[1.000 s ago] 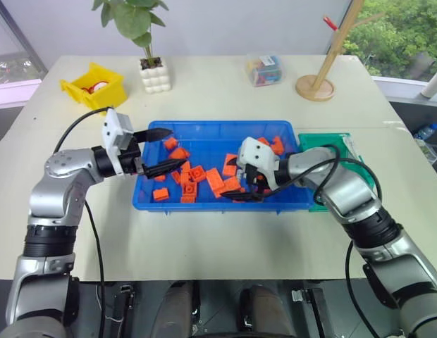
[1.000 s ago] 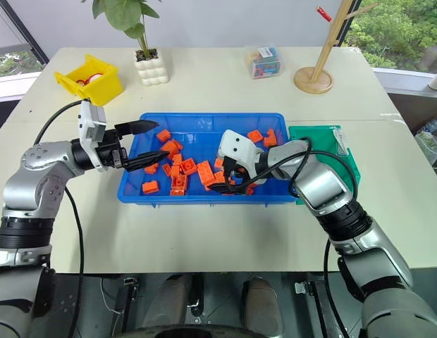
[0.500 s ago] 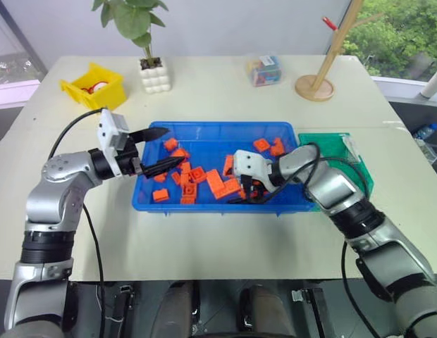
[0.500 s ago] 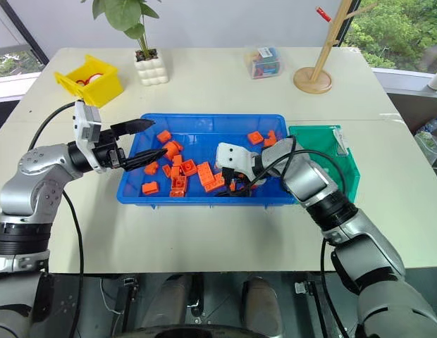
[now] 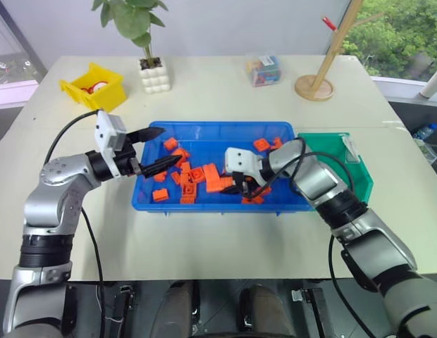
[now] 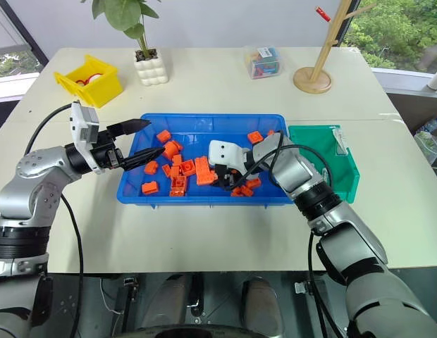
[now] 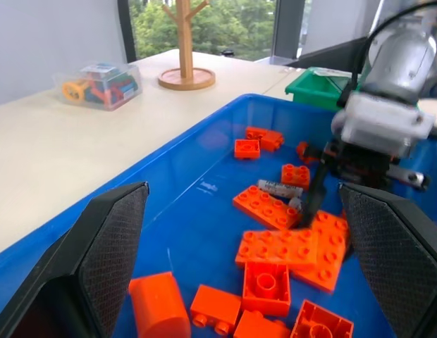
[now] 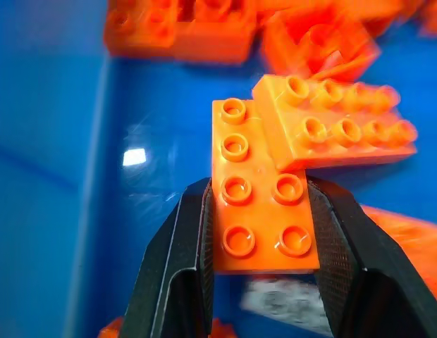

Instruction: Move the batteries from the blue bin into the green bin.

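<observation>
The blue bin (image 5: 213, 139) lies mid-table and holds several orange bricks (image 5: 192, 176). Two silvery batteries rest on its floor among them, just beside my right gripper (image 5: 241, 189). That gripper reaches down into the bin, and its fingers (image 8: 194, 239) press the two long sides of a flat orange brick (image 8: 257, 211). A battery (image 8: 285, 296) shows blurred under that brick. My left gripper (image 5: 170, 145) hovers open over the bin's left end, holding nothing. The green bin (image 5: 338, 165) stands against the blue bin's right side.
A small yellow bin (image 5: 94, 84) stands at the far left of the table. A potted plant (image 5: 152, 73), a clear box of toys (image 5: 264, 70) and a wooden stand (image 5: 315, 87) stand along the back.
My right gripper has moved lower in the blue bin and closed from wide open onto the flat orange brick. The left gripper has stayed in place.
</observation>
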Robot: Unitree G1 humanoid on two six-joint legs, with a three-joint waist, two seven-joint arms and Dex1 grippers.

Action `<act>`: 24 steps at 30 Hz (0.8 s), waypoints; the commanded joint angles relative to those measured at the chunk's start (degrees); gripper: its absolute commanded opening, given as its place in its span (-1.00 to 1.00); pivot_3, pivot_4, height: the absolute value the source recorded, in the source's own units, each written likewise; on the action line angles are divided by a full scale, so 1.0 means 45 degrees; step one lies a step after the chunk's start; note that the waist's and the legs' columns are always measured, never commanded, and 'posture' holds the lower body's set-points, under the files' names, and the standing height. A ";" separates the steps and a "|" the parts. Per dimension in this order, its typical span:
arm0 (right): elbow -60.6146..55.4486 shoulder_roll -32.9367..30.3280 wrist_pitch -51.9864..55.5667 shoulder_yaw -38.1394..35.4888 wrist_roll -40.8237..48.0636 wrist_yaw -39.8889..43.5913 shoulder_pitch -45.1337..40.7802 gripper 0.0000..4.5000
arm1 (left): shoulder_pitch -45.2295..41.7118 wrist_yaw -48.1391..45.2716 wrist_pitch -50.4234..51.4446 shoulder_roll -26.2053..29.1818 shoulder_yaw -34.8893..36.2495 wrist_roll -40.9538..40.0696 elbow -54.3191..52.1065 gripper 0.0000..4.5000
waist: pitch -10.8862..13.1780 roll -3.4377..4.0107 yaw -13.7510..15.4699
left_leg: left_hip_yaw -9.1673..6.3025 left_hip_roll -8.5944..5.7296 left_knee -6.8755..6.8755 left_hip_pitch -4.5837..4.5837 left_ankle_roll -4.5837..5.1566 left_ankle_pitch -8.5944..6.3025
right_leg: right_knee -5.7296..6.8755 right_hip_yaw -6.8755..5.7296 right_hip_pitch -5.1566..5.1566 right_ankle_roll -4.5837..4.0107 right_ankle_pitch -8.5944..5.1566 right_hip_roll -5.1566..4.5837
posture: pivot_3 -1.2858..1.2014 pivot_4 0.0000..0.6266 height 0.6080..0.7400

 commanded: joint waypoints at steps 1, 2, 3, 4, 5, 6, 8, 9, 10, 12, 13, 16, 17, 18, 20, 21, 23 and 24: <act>-0.0130 0.0995 -0.0118 -0.0896 0.0358 -0.0757 -0.0923 -0.44 | -0.0041 -0.0001 -0.0284 0.0092 0.0355 -0.0176 -0.0401 1.00 | 0.0000 0.0000 -0.0006 | -0.0001 0.0002 0.0000 0.0000 0.0000 0.0000 | 0.0001 0.0000 -0.0001 0.0000 0.0000 0.0003 | 0.03 -0.52 0.99; 0.0168 0.1304 -0.0335 -0.0934 0.0250 -0.1036 -0.1015 -0.44 | -0.0055 -0.0005 -0.0303 0.0081 0.0341 -0.0167 -0.0373 1.00 | 0.0000 0.0000 -0.0026 | -0.0001 0.0003 -0.0001 0.0000 -0.0001 0.0000 | 0.0002 0.0000 -0.0001 0.0000 0.0000 0.0003 | 0.03 -0.52 0.99; 0.0380 0.1500 -0.0497 -0.0957 0.0145 -0.1200 -0.1058 -0.44 | -0.0064 -0.0007 -0.0316 0.0075 0.0331 -0.0162 -0.0355 1.00 | 0.0000 0.0000 -0.0033 | -0.0001 0.0004 -0.0002 0.0001 -0.0001 0.0000 | 0.0003 0.0000 -0.0002 0.0000 0.0000 0.0005 | 0.03 -0.52 0.99; 0.0988 0.1783 -0.1144 -0.0894 -0.0182 -0.1667 -0.1106 -0.44 | -0.0116 -0.0011 -0.0345 0.0045 0.0301 -0.0144 -0.0293 1.00 | 0.0000 0.0000 -0.0037 | -0.0001 0.0004 -0.0004 0.0001 -0.0002 0.0000 | 0.0004 0.0000 -0.0003 0.0000 0.0000 0.0006 | 0.03 -0.52 0.99; 0.1651 0.2062 -0.1679 -0.0838 -0.0453 -0.2110 -0.1154 -0.44 | -0.0170 0.0001 -0.0370 0.0003 0.0265 -0.0124 -0.0249 1.00 | -0.0001 -0.0001 -0.0014 | 0.0000 0.0004 -0.0004 0.0002 -0.0002 0.0000 | 0.0005 0.0000 -0.0002 0.0000 0.0000 0.0006 | 0.03 -0.52 0.99; 0.2245 0.2290 -0.2166 -0.0790 -0.0668 -0.2476 -0.1204 -0.44 | -0.0211 0.0015 -0.0390 -0.0036 0.0234 -0.0107 -0.0226 1.00 | -0.0001 -0.0001 0.0024 | -0.0001 0.0001 -0.0002 0.0001 -0.0002 0.0000 | 0.0004 0.0000 0.0000 0.0000 0.0000 0.0003 | 0.03 -0.52 0.99; 0.3289 0.2687 -0.3036 -0.0791 -0.0975 -0.3089 -0.1338 -0.44 | -0.0240 0.0049 -0.0415 -0.0112 0.0177 -0.0091 -0.0244 1.00 | -0.0001 -0.0002 0.0048 | -0.0004 -0.0006 0.0011 0.0001 -0.0001 0.0000 | 0.0004 -0.0001 0.0010 0.0000 0.0000 -0.0001 | 0.03 -0.52 0.99; 0.3614 0.2851 -0.3274 -0.0856 -0.1010 -0.3231 -0.1389 -0.22 | -0.0229 0.0064 -0.0416 -0.0139 0.0162 -0.0092 -0.0279 1.00 | -0.0001 -0.0002 0.0046 | -0.0004 -0.0009 0.0014 -0.0002 -0.0001 0.0000 | 0.0004 -0.0001 0.0009 0.0000 0.0000 -0.0004 | 0.03 -0.52 0.99; 0.3866 0.2970 -0.3454 -0.0913 -0.1038 -0.3303 -0.1439 0.04 | -0.0216 0.0074 -0.0416 -0.0159 0.0155 -0.0094 -0.0311 1.00 | -0.0001 -0.0002 0.0033 | -0.0004 -0.0010 0.0014 -0.0003 -0.0001 0.0000 | 0.0003 0.0000 0.0007 0.0000 0.0000 -0.0005 | 0.03 -0.52 0.99; 0.4034 0.3054 -0.3639 -0.0962 -0.1125 -0.3320 -0.1505 0.46 | -0.0176 0.0090 -0.0396 -0.0170 0.0171 -0.0119 -0.0392 1.00 | 0.0000 0.0000 -0.0010 | -0.0003 -0.0007 0.0012 -0.0004 -0.0002 0.0000 | 0.0008 0.0000 -0.0001 0.0000 0.0000 -0.0003 | 0.03 -0.52 0.99; 0.3941 0.3052 -0.3556 -0.1056 -0.1110 -0.3379 -0.1542 0.69 | -0.0150 0.0094 -0.0381 -0.0160 0.0192 -0.0137 -0.0426 1.00 | 0.0000 0.0000 -0.0039 | -0.0003 -0.0005 0.0011 -0.0004 -0.0002 0.0000 | 0.0010 0.0000 -0.0003 0.0000 0.0000 -0.0002 | 0.03 -0.52 0.99; 0.3311 0.2827 -0.3118 -0.1419 -0.1073 -0.3579 -0.1624 0.99 | -0.0107 0.0122 -0.0355 -0.0138 0.0226 -0.0149 -0.0474 1.00 | 0.0000 0.0001 -0.0069 | -0.0002 0.0000 0.0009 -0.0004 -0.0002 0.0000 | 0.0017 0.0000 -0.0006 0.0000 0.0000 0.0002 | 0.03 -0.52 0.99; 0.2702 0.2637 -0.2525 -0.1717 -0.0922 -0.3633 -0.1585 0.99 | -0.0103 0.0165 -0.0353 -0.0143 0.0239 -0.0140 -0.0489 1.00 | 0.0002 0.0003 -0.0052 | -0.0002 0.0000 0.0008 -0.0004 -0.0002 0.0000 | 0.0018 0.0000 -0.0008 0.0000 0.0000 0.0003 | 0.03 -0.52 0.99; 0.2019 0.2446 -0.1807 -0.2015 -0.0742 -0.3633 -0.1505 0.99 | -0.0095 0.0204 -0.0350 -0.0148 0.0254 -0.0137 -0.0504 1.00 | 0.0002 0.0004 -0.0030 | -0.0002 0.0000 0.0007 -0.0005 -0.0002 0.0000 | 0.0018 0.0001 -0.0009 0.0000 0.0000 0.0002 | 0.03 -0.52 0.99; 0.0072 0.1956 0.0292 -0.2732 -0.0255 -0.3592 -0.1113 0.99 | -0.0045 0.0277 -0.0359 -0.0154 0.0279 -0.0131 -0.0568 1.00 | 0.0003 0.0004 0.0037 | -0.0003 -0.0001 0.0010 -0.0013 -0.0002 0.0000 | 0.0020 0.0001 -0.0009 0.0000 0.0000 0.0000 | 0.03 -0.52 0.99; -0.1071 0.1685 0.1596 -0.3070 0.0046 -0.3540 -0.0812 0.99 | -0.0030 0.0334 -0.0384 -0.0169 0.0299 -0.0125 -0.0572 1.00 | 0.0002 0.0003 0.0055 | -0.0005 -0.0002 0.0013 -0.0015 -0.0001 0.0000 | 0.0019 0.0001 -0.0008 0.0000 0.0000 -0.0002 | 0.03 -0.52 0.99; -0.2898 0.1272 0.3735 -0.3542 0.0537 -0.3564 -0.0291 0.99 | -0.0015 0.0427 -0.0461 -0.0186 0.0308 -0.0085 -0.0544 1.00 | 0.0001 0.0001 0.0080 | -0.0013 -0.0003 0.0016 -0.0016 -0.0001 -0.0001 | 0.0019 -0.0001 0.0001 0.0000 0.0000 -0.0004 | 0.03 -0.52 0.99; -0.3831 0.1064 0.4839 -0.3770 0.0799 -0.3643 0.0023 0.99 | -0.0025 0.0471 -0.0538 -0.0203 0.0290 -0.0028 -0.0493 1.00 | 0.0000 0.0000 0.0060 | -0.0019 -0.0004 0.0016 -0.0014 0.0001 -0.0002 | 0.0017 -0.0004 0.0009 0.0000 0.0000 -0.0004 | 0.03 -0.52 0.99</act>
